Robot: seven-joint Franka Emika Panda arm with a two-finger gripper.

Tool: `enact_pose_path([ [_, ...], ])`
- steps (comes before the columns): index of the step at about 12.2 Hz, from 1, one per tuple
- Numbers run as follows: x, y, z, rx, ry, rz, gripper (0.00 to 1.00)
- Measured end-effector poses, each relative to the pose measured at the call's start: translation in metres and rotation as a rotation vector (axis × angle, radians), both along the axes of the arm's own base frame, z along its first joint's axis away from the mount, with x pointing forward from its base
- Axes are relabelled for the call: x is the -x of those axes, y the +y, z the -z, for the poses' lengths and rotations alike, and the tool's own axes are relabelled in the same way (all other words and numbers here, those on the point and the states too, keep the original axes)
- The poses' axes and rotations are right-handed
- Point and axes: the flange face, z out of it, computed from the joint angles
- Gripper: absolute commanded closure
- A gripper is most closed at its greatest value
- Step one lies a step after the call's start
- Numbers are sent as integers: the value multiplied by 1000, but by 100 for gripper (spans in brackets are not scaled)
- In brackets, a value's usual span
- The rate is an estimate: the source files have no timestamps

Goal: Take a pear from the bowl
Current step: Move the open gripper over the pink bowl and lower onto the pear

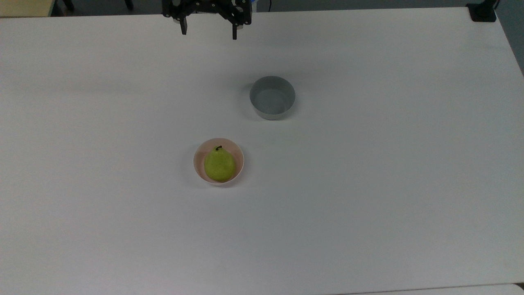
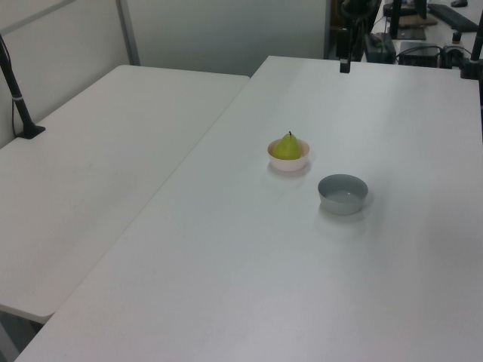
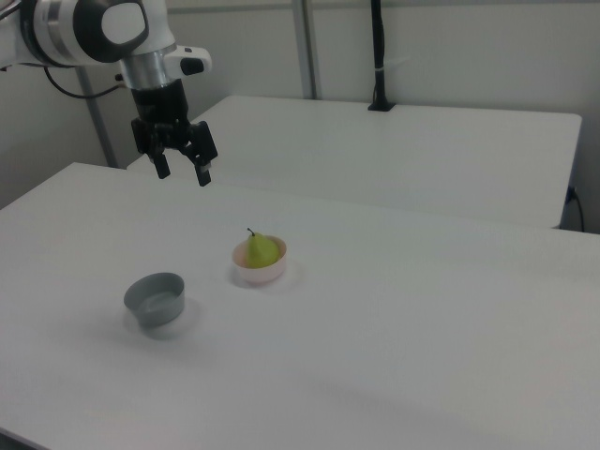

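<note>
A yellow-green pear point(image 1: 220, 164) point(image 2: 287, 147) point(image 3: 262, 250) with a short dark stem sits in a small pale pink bowl point(image 1: 198, 164) point(image 2: 289, 164) point(image 3: 260, 275) near the middle of the white table. My gripper point(image 1: 208, 33) point(image 3: 183, 172) hangs open and holds nothing, high above the table's far edge in the top view. It is well away from the bowl, up and to the left of it in the right view. In the left view one dark fingertip point(image 2: 344, 65) shows at the table's far end.
A grey bowl point(image 1: 272, 98) point(image 2: 343, 193) point(image 3: 156, 301) of similar size stands apart from the pink one, nearer my arm. A second white table point(image 2: 90, 166) point(image 3: 394, 141) adjoins this one. A black camera pole point(image 2: 15, 90) rises from its edge.
</note>
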Motion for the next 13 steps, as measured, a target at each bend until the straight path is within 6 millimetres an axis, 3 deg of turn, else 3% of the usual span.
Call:
enact_pose_path([
  [3,-9,-2,6,-1,-33,-6,0],
  [7,-39,-17,40,3,-81,-16,0],
  [13,-85,-13,124,13,-105,-66,0],
])
